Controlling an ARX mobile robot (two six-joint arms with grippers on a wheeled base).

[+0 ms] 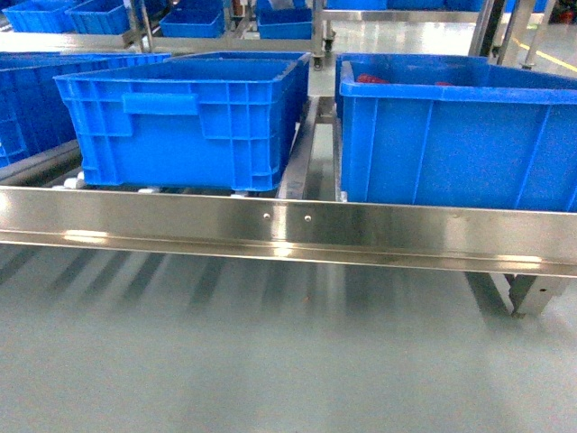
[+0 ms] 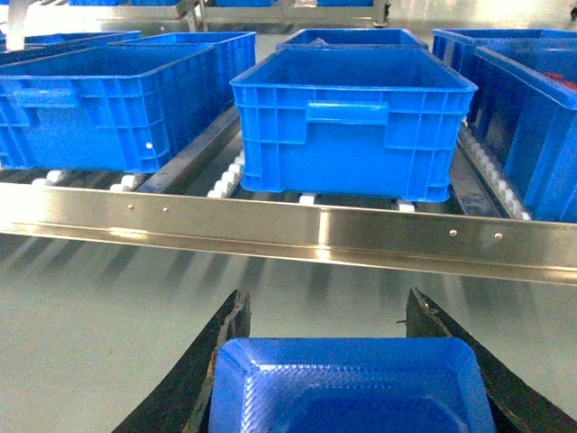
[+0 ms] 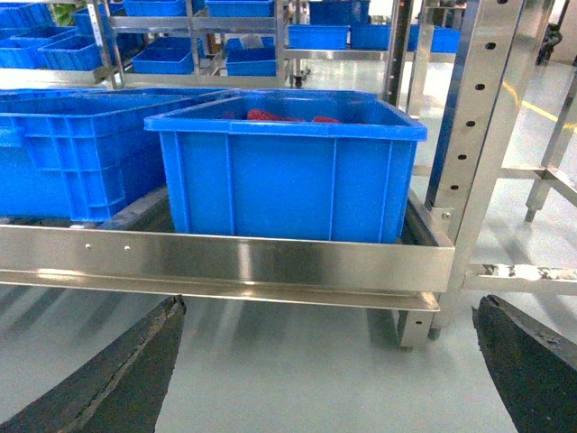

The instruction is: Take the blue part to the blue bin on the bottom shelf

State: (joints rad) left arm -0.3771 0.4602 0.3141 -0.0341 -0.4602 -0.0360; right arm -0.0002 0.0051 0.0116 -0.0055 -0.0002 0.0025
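Warehouse floor, smooth grey, w/ steel racks. Bottom shelf [image 1: 288, 230]: shiny front rail, white rollers.

Blue bin [image 2: 353, 122] sits on it, open top, just behind the rail.

Blue part [image 2: 352, 386] is clamped between the fingers of left gripper [image 2: 347, 361], short of the rail. Looks like rigid, light, glossy plastic; prob. slippery, side grip suits.

Right gripper [image 3: 329, 361] spread wide, holding nothing.
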